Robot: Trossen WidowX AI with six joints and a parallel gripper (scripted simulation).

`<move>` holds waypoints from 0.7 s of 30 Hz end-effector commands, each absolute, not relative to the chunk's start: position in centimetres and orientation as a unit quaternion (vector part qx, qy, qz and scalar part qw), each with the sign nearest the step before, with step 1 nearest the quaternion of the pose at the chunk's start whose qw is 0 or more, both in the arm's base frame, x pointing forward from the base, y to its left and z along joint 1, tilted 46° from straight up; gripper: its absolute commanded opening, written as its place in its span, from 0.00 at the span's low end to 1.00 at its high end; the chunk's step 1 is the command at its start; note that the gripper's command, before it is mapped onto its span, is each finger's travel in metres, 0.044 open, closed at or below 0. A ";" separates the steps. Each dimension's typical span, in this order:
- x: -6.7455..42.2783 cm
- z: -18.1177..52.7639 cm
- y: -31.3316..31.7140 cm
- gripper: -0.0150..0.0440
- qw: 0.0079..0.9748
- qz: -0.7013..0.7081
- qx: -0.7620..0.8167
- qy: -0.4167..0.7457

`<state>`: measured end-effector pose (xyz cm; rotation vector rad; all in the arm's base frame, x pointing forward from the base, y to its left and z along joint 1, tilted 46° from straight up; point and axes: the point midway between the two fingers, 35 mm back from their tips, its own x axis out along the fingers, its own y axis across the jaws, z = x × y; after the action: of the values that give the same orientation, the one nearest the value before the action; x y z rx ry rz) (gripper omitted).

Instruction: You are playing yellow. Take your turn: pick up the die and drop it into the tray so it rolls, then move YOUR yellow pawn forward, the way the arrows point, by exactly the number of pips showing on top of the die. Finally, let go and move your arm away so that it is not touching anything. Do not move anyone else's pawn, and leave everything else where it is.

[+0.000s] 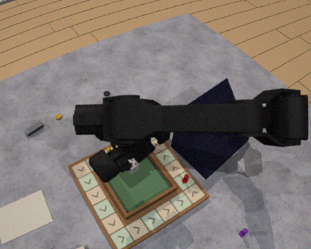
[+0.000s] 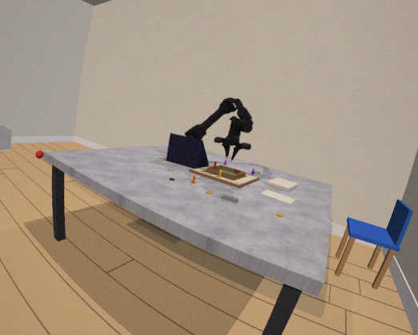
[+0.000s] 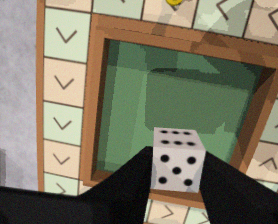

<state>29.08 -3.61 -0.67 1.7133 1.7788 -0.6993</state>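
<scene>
My gripper [image 1: 131,164] [image 2: 229,157] [image 3: 174,155] is shut on the white die [image 1: 134,166] [image 3: 177,159] and holds it over the near-left part of the green tray [image 1: 141,192] [image 2: 227,171] [image 3: 195,100]. In the wrist view the die's top face shows six pips and the side facing the camera shows five. The tray sits in the middle of the square board [image 1: 103,209] [image 2: 244,183] [image 3: 64,80] with arrow squares around it. The yellow pawn [image 1: 108,149] [image 2: 220,174] [image 3: 173,2] stands on the track, mostly hidden under my arm in the top view.
A red pawn [image 1: 185,178] [image 2: 215,163] stands on the track. Purple pawns [image 1: 243,232] [image 2: 253,171] and an orange pawn [image 2: 194,179] stand on the table. A navy box [image 1: 210,149] [image 2: 186,151], a grey block [image 1: 34,128], yellow discs [image 1: 58,117] and paper sheets [image 1: 22,216] lie around.
</scene>
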 end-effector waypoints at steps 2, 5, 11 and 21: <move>28.6 -0.2 -2.5 0.25 0.248 -0.293 0.654 0.652; 28.6 -0.2 -2.5 0.25 0.248 -0.293 0.654 0.652; 28.1 -0.7 -2.2 0.25 0.285 -0.344 0.615 0.650; 27.6 -1.4 -2.0 0.25 0.378 -0.450 0.535 0.607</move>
<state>27.83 -2.14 -1.35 1.4484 1.6219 -1.0868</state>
